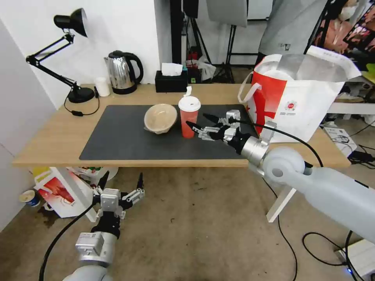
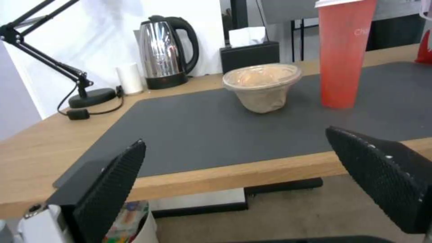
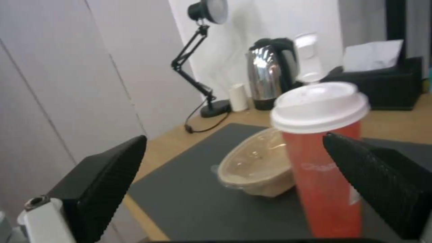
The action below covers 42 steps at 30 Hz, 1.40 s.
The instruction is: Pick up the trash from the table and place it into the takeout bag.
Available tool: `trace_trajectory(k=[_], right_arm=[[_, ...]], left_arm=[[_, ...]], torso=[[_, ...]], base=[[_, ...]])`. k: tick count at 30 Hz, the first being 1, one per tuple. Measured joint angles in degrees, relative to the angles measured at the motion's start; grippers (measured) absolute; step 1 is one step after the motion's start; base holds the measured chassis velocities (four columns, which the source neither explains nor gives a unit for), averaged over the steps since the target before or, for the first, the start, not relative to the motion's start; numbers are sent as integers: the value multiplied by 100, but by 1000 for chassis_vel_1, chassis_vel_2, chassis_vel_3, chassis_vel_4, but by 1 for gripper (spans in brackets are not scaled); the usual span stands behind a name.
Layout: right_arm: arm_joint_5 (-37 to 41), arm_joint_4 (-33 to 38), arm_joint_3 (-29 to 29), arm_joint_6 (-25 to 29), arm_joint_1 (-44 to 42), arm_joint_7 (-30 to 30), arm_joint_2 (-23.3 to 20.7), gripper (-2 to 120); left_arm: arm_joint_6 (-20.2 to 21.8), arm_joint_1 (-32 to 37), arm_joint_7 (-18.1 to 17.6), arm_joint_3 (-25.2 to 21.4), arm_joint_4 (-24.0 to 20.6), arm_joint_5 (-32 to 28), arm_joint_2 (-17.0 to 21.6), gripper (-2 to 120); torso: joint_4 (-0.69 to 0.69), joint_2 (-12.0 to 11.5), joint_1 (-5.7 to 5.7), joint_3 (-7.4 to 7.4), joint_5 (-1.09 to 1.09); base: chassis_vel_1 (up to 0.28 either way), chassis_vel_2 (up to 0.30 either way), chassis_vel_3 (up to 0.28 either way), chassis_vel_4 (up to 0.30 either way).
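— How far are we getting?
— Two pieces are waiting on the table (image 1: 58, 136): cup (image 1: 189, 116) and paper bowl (image 1: 160, 118). We're reaching our right gripper (image 1: 198, 121), spread wide, toward the cup; the bag (image 1: 297, 99) is standing to the right.

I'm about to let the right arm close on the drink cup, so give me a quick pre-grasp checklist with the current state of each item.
1. Right claw open: ok, fingers spread.
2. Red plastic drink cup with white lid upright on the dark grey rectangular mat: ok.
3. Cup fully between the fingers: not ok, claw is just beside it.
4. Beige paper bowl clear of the cup: ok, a small gap.
5. White and red takeout bag mouth open: ok.
6. Left claw out of the way: ok, open below the table edge.
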Motion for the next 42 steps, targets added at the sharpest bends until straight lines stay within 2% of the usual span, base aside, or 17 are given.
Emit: trace_trajectory(k=[12, 42], right_arm=[[-324, -17, 76, -69, -77, 597, 48, 100], [88, -648, -372, -229, 413, 586, 590, 100]], left_arm=[[0, 0, 0, 0, 0, 0, 0, 100], [0, 0, 0, 0, 0, 0, 0, 100]], torso=[[0, 0, 0, 0, 0], [0, -2, 1, 0, 0]], base=[[0, 0, 0, 0], [0, 0, 0, 0]])
